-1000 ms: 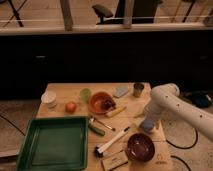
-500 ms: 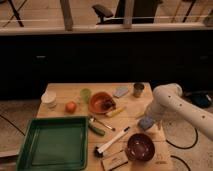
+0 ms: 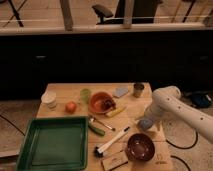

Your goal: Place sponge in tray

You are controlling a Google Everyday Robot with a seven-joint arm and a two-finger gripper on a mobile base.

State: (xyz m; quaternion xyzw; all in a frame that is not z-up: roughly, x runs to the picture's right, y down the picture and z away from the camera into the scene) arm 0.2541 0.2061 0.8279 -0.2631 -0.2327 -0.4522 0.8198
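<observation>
The green tray [image 3: 50,146] lies at the table's front left with nothing in it. The small grey-blue sponge [image 3: 145,124] is at the right side of the wooden table [image 3: 65,91], right at the tip of my white arm. My gripper [image 3: 147,121] reaches down from the right and sits on or around the sponge; the wrist hides how it meets it. The sponge is well to the right of the tray, with a brush between them.
A paler flat pad [image 3: 120,92] and a metal cup [image 3: 138,89] sit at the back right. An orange bowl [image 3: 101,102], green cup [image 3: 85,95], orange fruit [image 3: 71,106] and white cup [image 3: 49,99] stand behind the tray. A brush [image 3: 112,142], dark bowl [image 3: 140,146] and small box [image 3: 115,161] lie in front.
My gripper has moved slightly down. Nothing else on the table has moved.
</observation>
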